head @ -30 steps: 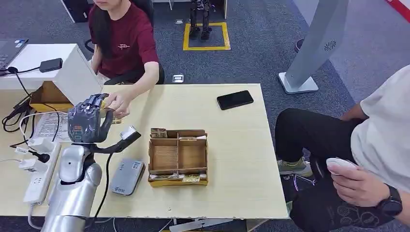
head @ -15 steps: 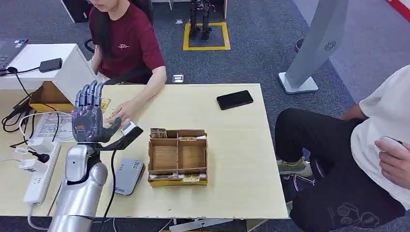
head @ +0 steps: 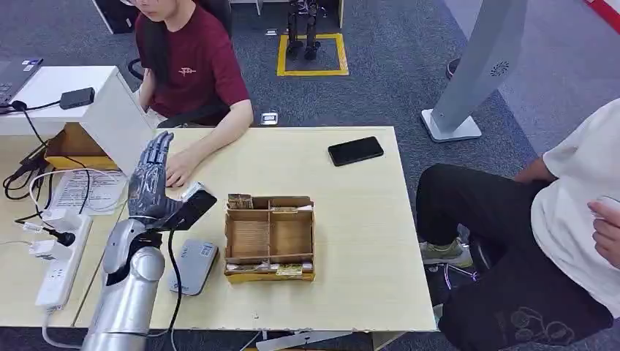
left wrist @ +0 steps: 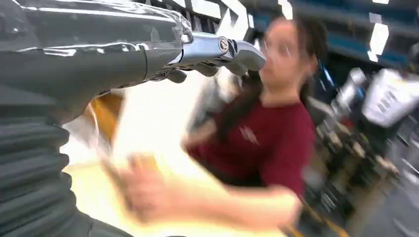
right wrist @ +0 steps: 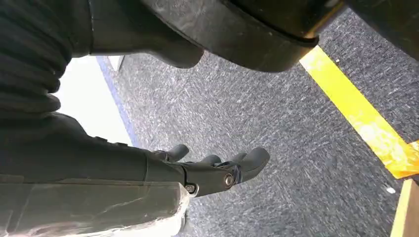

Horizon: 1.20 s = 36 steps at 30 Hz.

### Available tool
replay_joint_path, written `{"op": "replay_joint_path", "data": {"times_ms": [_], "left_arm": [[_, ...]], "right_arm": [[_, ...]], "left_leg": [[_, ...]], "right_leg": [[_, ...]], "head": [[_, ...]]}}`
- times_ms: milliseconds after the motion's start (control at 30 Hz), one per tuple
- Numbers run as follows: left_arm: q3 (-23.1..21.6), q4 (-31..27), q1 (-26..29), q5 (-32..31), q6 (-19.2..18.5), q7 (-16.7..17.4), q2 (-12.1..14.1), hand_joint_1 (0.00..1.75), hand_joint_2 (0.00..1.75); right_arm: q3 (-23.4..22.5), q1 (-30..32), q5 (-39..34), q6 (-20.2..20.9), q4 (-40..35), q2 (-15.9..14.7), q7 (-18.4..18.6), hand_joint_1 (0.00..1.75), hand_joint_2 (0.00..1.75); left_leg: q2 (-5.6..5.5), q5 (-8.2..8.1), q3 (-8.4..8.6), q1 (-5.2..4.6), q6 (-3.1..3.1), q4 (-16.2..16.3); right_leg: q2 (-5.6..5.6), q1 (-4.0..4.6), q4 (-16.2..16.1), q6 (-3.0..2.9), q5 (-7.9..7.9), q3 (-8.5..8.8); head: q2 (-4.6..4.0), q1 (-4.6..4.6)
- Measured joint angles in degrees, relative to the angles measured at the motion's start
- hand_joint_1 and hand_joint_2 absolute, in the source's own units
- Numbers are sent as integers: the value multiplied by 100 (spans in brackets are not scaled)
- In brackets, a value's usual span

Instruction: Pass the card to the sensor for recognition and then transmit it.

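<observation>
While the left hand (head: 150, 179) stands raised above the surface (head: 351, 219) with fingers straight and apart, holding nothing, a person's hand (head: 178, 172) rests just beyond it. The card cannot be made out. The grey card reader (head: 192, 266) lies below the hand, the cardboard tray (head: 269, 237) beside it. The right hand (right wrist: 217, 170) hangs over carpet, fingers loosely apart, holding nothing.

A pale wooden rectangular table (head: 351, 219) stands on blue-grey carpet floor (head: 409, 80). A yellow taped square outline (head: 312, 72) marks the carpet beyond it, and a grey slanted floor stand (head: 475, 80) rises near the table's far corner.
</observation>
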Motion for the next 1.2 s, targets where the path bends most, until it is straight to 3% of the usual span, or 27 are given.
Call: {"op": "replay_joint_path", "data": {"times_ms": [100,133,333,500,933,1200], "left_arm": [[-254,-395,394,862,-717,-209,-40,0,175],[-405,-524,552,1043,-765,-263,13,0,175],[-1505,-1234,1309,1200,-598,-422,441,0,175],[-2175,-1612,1547,1421,-600,-43,589,0,175],[-2754,-1651,1726,1042,-542,-123,1051,0,175],[-2901,-1651,1832,810,-397,-33,1180,0,175]], "right_arm": [[-96,58,-57,-48,0,-4,-31,0,175],[-121,80,-68,-68,0,-9,-50,0,175],[-289,155,-109,-125,0,-24,-76,0,175],[-402,161,-77,-151,0,-24,-57,0,175],[-505,159,24,-153,0,-24,-81,0,175],[-505,160,48,-147,0,-24,-74,0,175]], "left_leg": [[0,-5,-1,0,2,0],[1,-7,-1,0,3,0],[-1,-9,-4,2,3,0],[-1,-8,-5,1,3,0],[-2,-6,-5,1,2,0],[-2,-6,-5,1,2,0]], "right_leg": [[0,0,-1,2,-3,-1],[0,0,-2,2,-4,-1],[-2,0,-2,2,-8,-6],[-2,0,-2,3,-6,-4],[-2,0,-1,3,-5,-4],[-2,0,-1,3,-5,-5]], "head": [[0,0],[0,0],[0,0],[0,0],[0,0],[0,-2]]}}
